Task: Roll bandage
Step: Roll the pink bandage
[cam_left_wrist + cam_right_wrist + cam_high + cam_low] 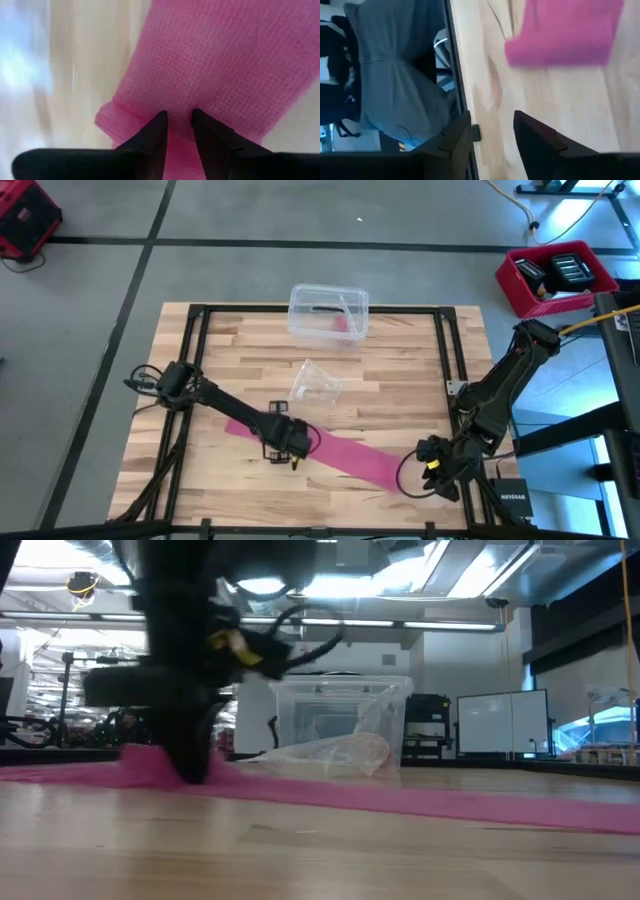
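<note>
The left gripper [288,442] is down on the bandage [345,454], its two fingers [150,142] standing a little apart with a fold of the pink cloth between their tips. They are not pressed together, and whether they truly pinch the cloth cannot be told. The right gripper [437,472] is moving near the table's right front corner, just off the strip's far end, fingers apart and holding nothing.

The table [400,380] carries the strip lying flat and slanted across its front half, from the left arm toward the right one. Behind it stand a clear plastic box [328,312] and, nearer, a crumpled clear wrapper [316,382], both well apart from the work.

The rolling seems barely begun: only a small fold shows at the left gripper's end. The next move likely needs that fold turned over onto itself while the strip stays straight.

The cloth is a soft, open-weave pink band, slightly rumpled where it is touched.
</note>
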